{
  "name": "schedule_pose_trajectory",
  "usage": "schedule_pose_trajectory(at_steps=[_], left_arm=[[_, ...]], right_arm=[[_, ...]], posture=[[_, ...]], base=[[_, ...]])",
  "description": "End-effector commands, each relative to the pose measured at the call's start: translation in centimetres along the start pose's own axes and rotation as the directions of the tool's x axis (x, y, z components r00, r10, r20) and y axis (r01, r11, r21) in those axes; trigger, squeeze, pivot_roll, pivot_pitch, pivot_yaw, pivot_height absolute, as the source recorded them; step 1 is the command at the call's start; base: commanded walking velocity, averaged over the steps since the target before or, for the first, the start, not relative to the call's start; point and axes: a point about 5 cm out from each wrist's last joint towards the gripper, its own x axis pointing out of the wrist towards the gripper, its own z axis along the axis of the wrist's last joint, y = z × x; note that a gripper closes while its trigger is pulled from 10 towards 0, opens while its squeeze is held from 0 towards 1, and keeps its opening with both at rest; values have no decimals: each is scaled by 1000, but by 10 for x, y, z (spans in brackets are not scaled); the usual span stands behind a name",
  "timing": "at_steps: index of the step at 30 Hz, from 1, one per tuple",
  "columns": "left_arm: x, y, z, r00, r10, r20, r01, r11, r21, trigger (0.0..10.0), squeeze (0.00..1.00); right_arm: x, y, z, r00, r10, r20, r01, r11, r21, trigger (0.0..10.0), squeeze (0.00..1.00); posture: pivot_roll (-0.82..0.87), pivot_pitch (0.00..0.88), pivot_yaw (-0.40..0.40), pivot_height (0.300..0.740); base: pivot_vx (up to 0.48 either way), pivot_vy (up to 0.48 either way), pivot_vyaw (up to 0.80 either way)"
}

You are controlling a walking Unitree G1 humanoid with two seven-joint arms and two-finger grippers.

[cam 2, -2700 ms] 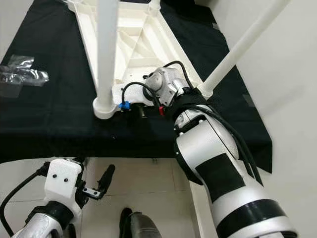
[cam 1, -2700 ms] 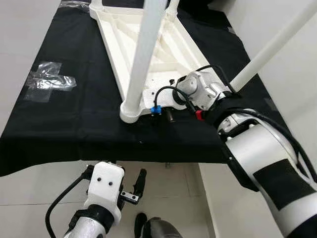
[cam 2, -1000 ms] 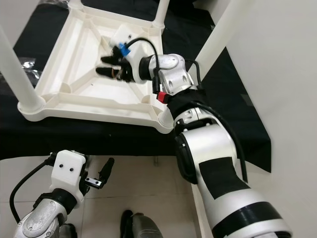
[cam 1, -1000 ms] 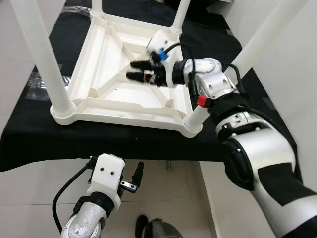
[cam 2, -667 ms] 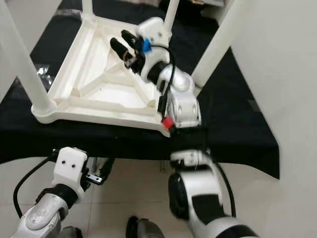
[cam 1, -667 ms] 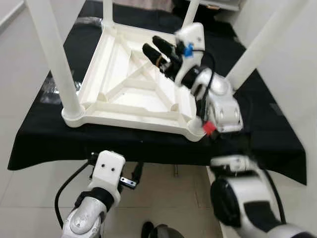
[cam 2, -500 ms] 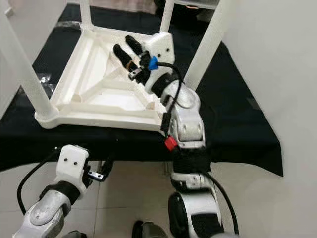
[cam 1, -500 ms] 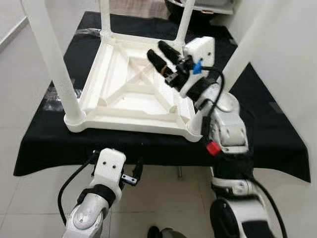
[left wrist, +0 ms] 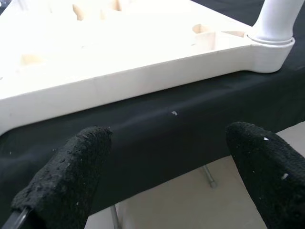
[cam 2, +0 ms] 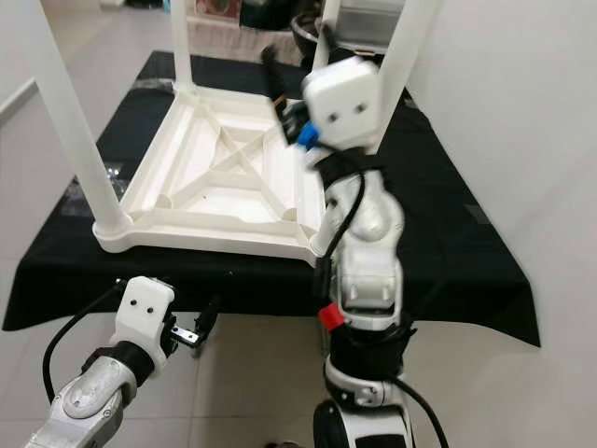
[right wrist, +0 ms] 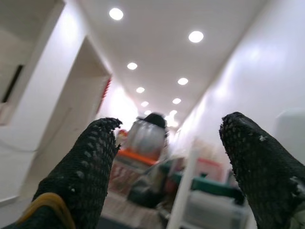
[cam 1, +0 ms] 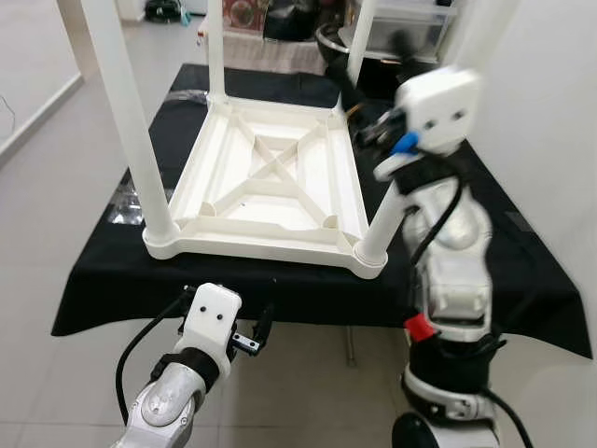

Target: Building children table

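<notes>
My right gripper (right wrist: pixel 167 157) has lifted out of the upturned table (cam 1: pixel 270 191) and now points up at the ceiling, fingers wide apart, holding nothing. The table sits upside down on the black cloth (cam 1: pixel 522 280), legs (cam 1: pixel 131 121) all standing up in its corners, so I judge the leg fitting done or nearly so. My left gripper (left wrist: pixel 167 167) hangs low before the cloth edge, spread open and empty. I can read no writing or brand anywhere.
</notes>
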Motion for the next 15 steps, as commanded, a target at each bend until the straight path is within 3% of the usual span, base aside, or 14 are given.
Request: schedule_pose_trajectory(at_steps=[1, 2, 8, 10, 12, 14, 15], left_arm=[[0, -3, -5, 1000, -21, -15, 22, 1000, 12, 10000, 0], [1, -2, -6, 1000, -22, -16, 23, 1000, 16, 10000, 0], [0, -3, -10, 999, -27, -23, 27, 999, 18, 10000, 0], [-1, -2, -10, 999, -29, -24, 29, 999, 18, 10000, 0], [-1, -2, -11, 999, -34, -26, 34, 999, 19, 10000, 0], [-1, -2, -11, 999, -34, -26, 34, 999, 19, 10000, 0], [-1, -2, -12, 999, -36, -25, 36, 999, 19, 10000, 0]], right_arm=[[1, -13, 3, 995, -95, -4, 95, 995, -38, 10000, 839], [1, -19, 3, 990, -142, -11, 141, 988, -56, 10000, 0], [3, -37, -1, 960, -278, -45, 274, 959, -69, 10000, 0], [3, -37, -1, 959, -277, -55, 273, 960, -68, 10000, 0], [0, -33, -11, 955, -261, -140, 259, 965, -31, 10000, 0], [0, -33, -11, 955, -261, -140, 259, 965, -31, 10000, 0], [-4, -30, -18, 948, -251, -194, 256, 967, -2, 10000, 0]], posture=[[66, 35, -98, 740], [69, 33, -97, 740], [75, 32, -91, 740], [72, 33, -90, 740], [70, 34, -89, 740], [70, 34, -89, 740], [70, 30, -93, 740]], base=[[0, 0, 0], [0, 0, 0], [0, 0, 0], [0, 0, 0], [0, 0, 0], [0, 0, 0], [0, 0, 0]])
